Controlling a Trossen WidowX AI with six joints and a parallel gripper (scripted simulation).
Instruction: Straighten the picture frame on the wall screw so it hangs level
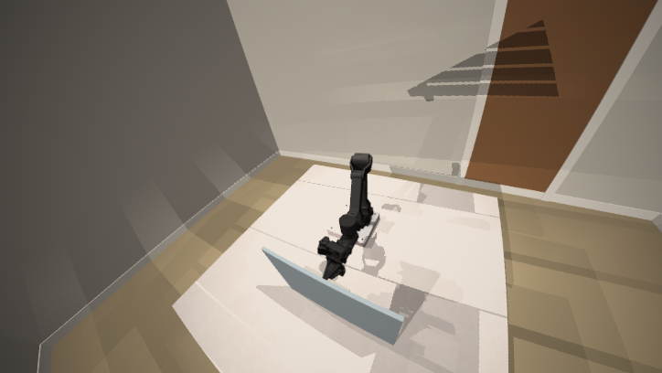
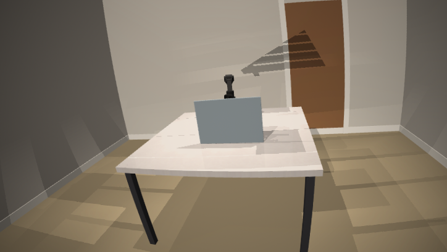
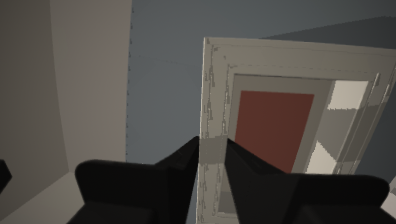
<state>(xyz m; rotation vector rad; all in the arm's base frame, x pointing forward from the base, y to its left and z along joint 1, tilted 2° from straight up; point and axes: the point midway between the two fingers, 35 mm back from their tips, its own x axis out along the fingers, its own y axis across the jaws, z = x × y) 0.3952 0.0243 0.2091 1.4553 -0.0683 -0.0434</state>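
The pale picture frame (image 3: 214,90) with a red rectangle (image 3: 272,122) inside hangs on the front of the blue-grey wall panel (image 1: 333,301) (image 2: 229,121) (image 3: 165,100). In the wrist view its top edge slopes down to the right, but the slanted view does not tell its true tilt. My gripper (image 3: 211,141) (image 1: 325,278) is shut on the frame's left bar as seen in the wrist view, one dark finger on each side of the bar. The screw and the notched strip are hidden. In the exterior view the panel hides the frame and the gripper.
The panel stands upright on the white table (image 1: 259,319) (image 2: 150,164). The arm's base plate (image 1: 372,228) is on the table behind the gripper. Room walls and a brown door (image 1: 523,111) (image 2: 315,84) are beyond. Shadows lie across the table and walls.
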